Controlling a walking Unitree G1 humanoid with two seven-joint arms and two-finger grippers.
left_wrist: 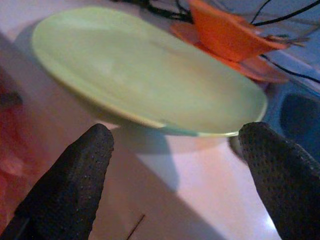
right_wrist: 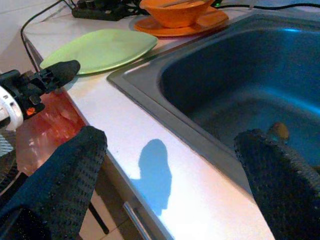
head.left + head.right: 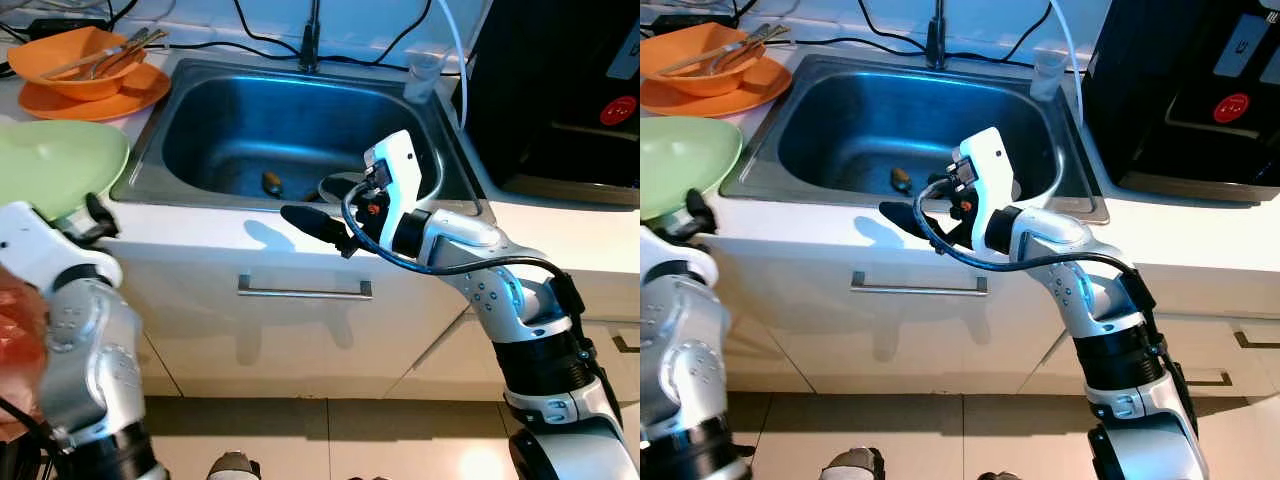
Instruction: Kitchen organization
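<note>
Left gripper (image 1: 175, 185) sits spread wide just short of the green plate (image 1: 145, 75), right gripper (image 2: 170, 185) likewise spread and empty, so I'd straddle the rim squarely before clamping.

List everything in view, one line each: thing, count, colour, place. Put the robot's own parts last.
Plate: one, pale green, on the counter left of the sink.
Bowl: one, orange, standing on an orange plate at the counter's back left, utensils in it.
Sink: one, steel, set in the white counter; a small brownish object lies on its bottom.
Cables: several, black, along the wall behind the sink.
Appliance: one, black, on the counter right of the sink.
Drawer handle: one, metal, on the white cabinet below the sink.
Left claw: open, just short of the green plate's rim.
Right claw: open, over the sink's front edge.
</note>
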